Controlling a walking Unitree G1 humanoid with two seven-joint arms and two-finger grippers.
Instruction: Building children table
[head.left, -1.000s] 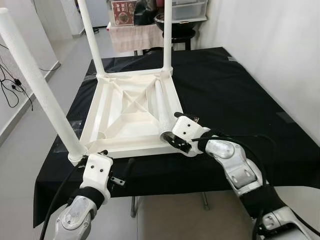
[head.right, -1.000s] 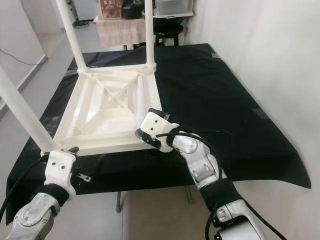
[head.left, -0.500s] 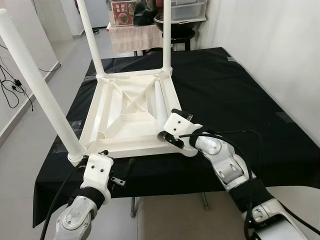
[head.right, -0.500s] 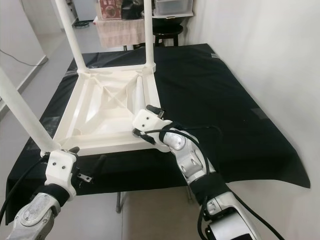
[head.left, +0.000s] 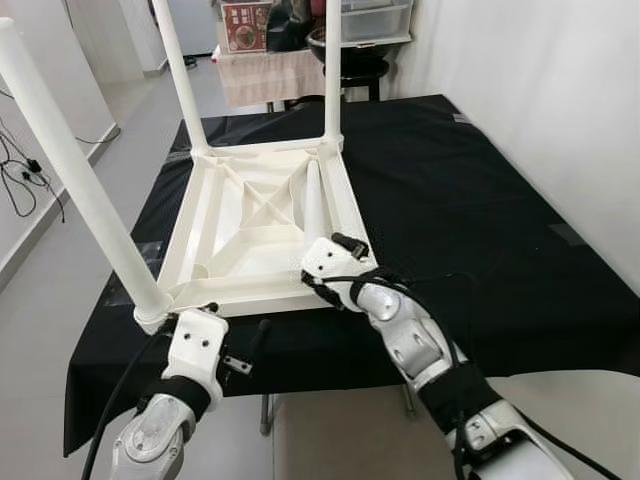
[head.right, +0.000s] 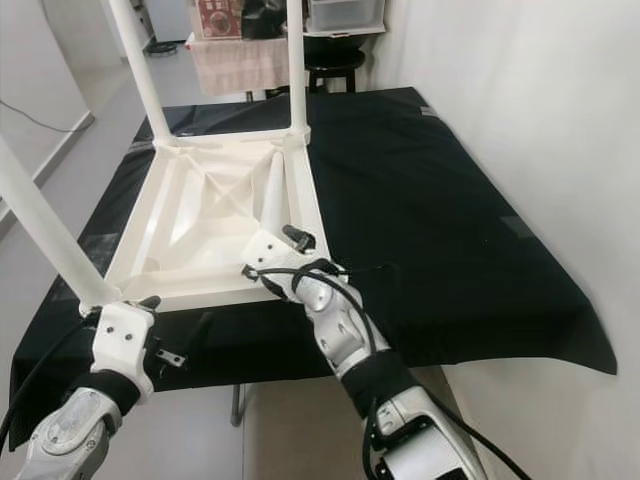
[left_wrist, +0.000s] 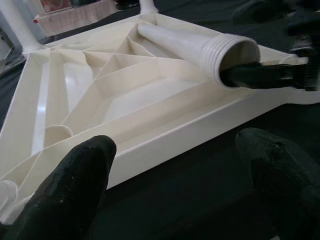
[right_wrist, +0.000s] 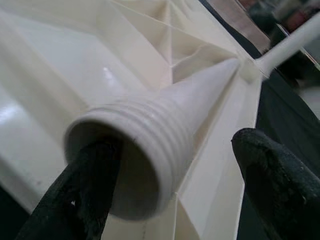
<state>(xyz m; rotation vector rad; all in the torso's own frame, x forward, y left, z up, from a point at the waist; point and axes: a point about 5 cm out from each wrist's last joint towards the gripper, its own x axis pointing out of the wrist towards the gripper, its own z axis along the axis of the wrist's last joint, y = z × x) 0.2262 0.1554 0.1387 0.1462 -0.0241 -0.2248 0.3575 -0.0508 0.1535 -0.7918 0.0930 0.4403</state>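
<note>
From my remote station: three upright legs (head.left: 75, 175) fence the upturned white tabletop (head.left: 245, 215), leaving its near right corner open. There my right gripper (head.left: 318, 283) straddles the loose leg (head.left: 312, 200), one finger inside its threaded mouth. Bare black cloth (head.left: 470, 190) offers open passage toward the wall.

A black cloth (head.left: 470, 200) covers the surface at centre frame. A white wall (head.left: 540, 90) fills the right, grey floor (head.left: 60, 260) the left, a black stool (head.left: 355, 75) at the top.
</note>
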